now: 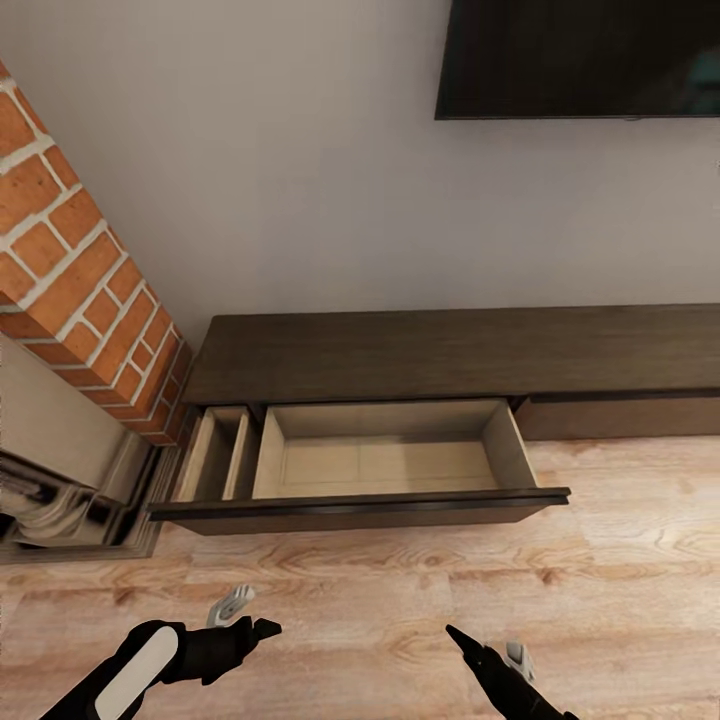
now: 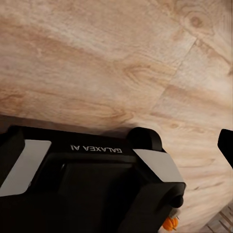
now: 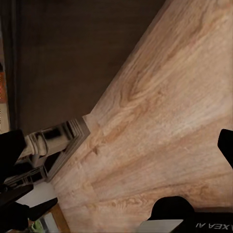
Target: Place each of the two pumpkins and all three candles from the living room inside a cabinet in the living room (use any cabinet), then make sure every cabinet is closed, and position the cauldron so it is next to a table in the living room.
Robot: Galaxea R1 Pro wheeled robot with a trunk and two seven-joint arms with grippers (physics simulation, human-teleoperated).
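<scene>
Item: cabinet [image 1: 450,355] — long, low, dark-brown, against the wall below a dark screen [image 1: 578,58]. One drawer [image 1: 380,460] stands pulled out over the wood floor [image 1: 400,600], its pale inside bare; a narrow side compartment sits at its left end, beside the brick column [image 1: 70,270].

Item: my left gripper [image 1: 238,608], low over the floor in the head view, holding nothing that I can see; how wide its fingers stand I cannot tell. My right gripper [image 1: 490,648], likewise low and unladen, opening also unclear.

Item: a small orange object [image 2: 170,224] near my base in the left wrist view — possibly a pumpkin, too small to be sure.

Judgement: the drawer is ready and nothing is in it, so fetching comes next. I should leave the drawer open, turn with both arms tucked clear of its front edge, and bring things back one at a time.
</scene>
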